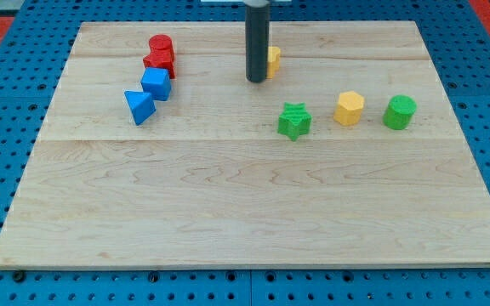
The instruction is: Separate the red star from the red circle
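The red circle (161, 44) sits near the board's top left, touching the red star (158, 63) just below it. My tip (255, 80) is at the end of the dark rod near the board's top centre, well to the right of both red blocks. A yellow block (273, 59) is partly hidden right behind the rod.
A blue cube (156, 84) touches the red star from below, with a blue triangle (139, 106) beside it at lower left. A green star (294, 121), a yellow hexagon (350, 108) and a green cylinder (400, 111) line up at the right. The wooden board (245, 212) lies on a blue pegboard.
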{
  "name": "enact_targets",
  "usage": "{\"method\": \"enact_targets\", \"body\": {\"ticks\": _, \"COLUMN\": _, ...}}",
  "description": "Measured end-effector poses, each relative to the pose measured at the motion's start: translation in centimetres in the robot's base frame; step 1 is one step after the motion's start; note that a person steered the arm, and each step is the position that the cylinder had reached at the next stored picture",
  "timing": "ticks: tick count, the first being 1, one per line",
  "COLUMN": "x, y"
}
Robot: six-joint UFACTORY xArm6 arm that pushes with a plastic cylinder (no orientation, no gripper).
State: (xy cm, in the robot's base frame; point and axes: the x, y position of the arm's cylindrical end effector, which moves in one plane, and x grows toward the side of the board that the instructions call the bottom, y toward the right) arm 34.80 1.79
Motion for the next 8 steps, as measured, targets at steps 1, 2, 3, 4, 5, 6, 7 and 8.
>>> {"method": "enact_targets", "body": {"ticks": 1, "x": -1.9, "y": 2.0}}
{"method": "enact_targets", "body": {"ticks": 2, "x": -8.3, "y": -0.1}}
{"method": "enact_targets", "body": {"ticks": 3, "x": -10.3, "y": -0.5}}
{"method": "enact_targets", "body": {"ticks": 4, "x": -5.9, "y": -7.1}}
{"method": "enact_targets", "body": {"ticks": 5, "x": -2.1, "y": -12.0}}
{"method": "enact_targets", "body": {"ticks": 6, "x": -1.4, "y": -18.9}}
{"method": "enact_targets", "body": {"ticks": 7, "x": -4.1, "y": -19.6}}
{"method": "enact_targets", "body": {"ticks": 8, "x": -6.7, "y": -14.5}}
